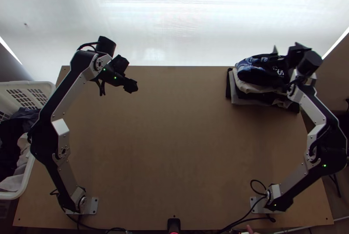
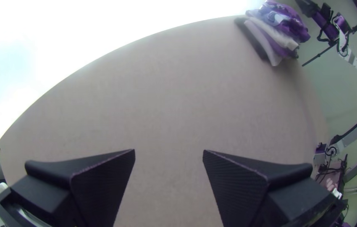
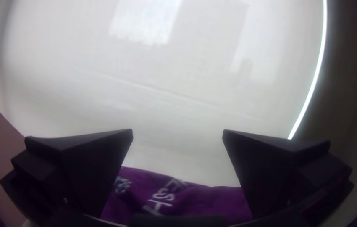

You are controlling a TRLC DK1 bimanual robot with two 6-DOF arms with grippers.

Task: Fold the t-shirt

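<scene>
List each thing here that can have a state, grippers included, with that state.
left gripper: open, nothing between its fingers
right gripper: open, at the stack
stack of clothes: piled in folded layers
printed garment: compact, slightly rumpled, on top
basket: upright, loaded
clothes in the basket: bunched

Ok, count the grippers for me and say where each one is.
2. The left gripper is open above the far left part of the table; the right gripper is open over the clothes stack at the far right.
</scene>
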